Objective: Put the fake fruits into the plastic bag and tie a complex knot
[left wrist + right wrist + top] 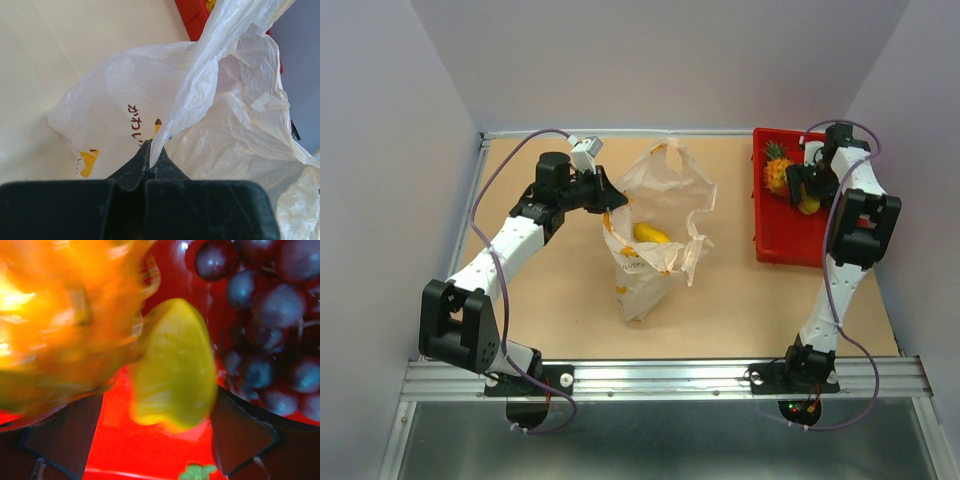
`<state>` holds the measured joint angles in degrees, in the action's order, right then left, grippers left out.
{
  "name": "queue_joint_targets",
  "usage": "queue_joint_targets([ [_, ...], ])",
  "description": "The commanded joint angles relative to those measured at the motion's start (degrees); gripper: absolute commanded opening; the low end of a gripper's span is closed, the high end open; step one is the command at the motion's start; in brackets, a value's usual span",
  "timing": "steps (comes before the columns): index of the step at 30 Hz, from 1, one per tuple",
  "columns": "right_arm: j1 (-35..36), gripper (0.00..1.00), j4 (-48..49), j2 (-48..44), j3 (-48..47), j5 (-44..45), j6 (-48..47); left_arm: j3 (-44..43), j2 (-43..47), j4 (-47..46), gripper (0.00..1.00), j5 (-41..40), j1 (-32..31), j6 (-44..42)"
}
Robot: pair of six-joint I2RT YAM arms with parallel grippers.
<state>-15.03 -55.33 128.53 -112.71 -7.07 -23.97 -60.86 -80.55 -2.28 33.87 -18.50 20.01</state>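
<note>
Wooden tabletop (560, 300): one bag (665, 185), perhaps four fruits (777, 172)

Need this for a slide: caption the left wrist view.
Left gripper pinches a fold of the plastic bag; red tray corner behind.

A bag (645, 285) lies mid-worktop (550, 300), mouth toward 12 o'clock, with a yellow fruit (651, 234) inside. The left pincer (612, 205) meets its rim at 10 o'clock. At 2 o'clock a red tray (785, 240) holds a pineapple (777, 172), and the right pincer (807, 195) hangs beside it.

pineapple (65, 325) and grapes (270, 315) flanking yellow piece (172, 365), bag (642, 280) mouth open
</note>
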Motion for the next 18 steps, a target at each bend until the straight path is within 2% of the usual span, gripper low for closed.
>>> queue_joint_targets([
  [1, -0.44, 0.85, 7.15, -0.39, 0.47, 0.83, 1.29, 0.21, 0.66, -2.29, 0.0, 1.11, 0.31, -0.23],
  [7, -0.44, 0.77, 9.36, 3.39, -1.82, 1.36, 2.61, -0.49, 0.05, -2.37, 0.0, 1.29, 0.31, -0.41],
  [9, -0.44, 0.69, 9.8, 3.57, -1.99, 0.83, 2.87, -0.75, -0.13, -2.37, 0.0, 1.29, 0.31, -0.32],
  [13, -0.62, 0.39, 9.89, 2.52, -1.56, 1.18, 3.22, -1.1, -0.3, -2.2, 0.0, 1.11, 0.31, -0.59],
  [15, -0.88, 0.35, 9.8, 0.59, -0.33, 0.92, 3.22, -1.01, -0.48, -2.2, 0.0, 1.2, 0.31, -0.5],
  [17, -1.93, 0.34, 9.19, -5.1, 1.69, 0.22, 3.75, -1.19, -0.66, -2.02, 0.0, 1.46, 0.31, -0.41],
  [18, -1.94, 0.34, 9.19, -5.13, 1.7, 0.22, 3.84, -1.19, -0.66, -2.02, 0.0, 1.46, 0.31, -0.32],
])
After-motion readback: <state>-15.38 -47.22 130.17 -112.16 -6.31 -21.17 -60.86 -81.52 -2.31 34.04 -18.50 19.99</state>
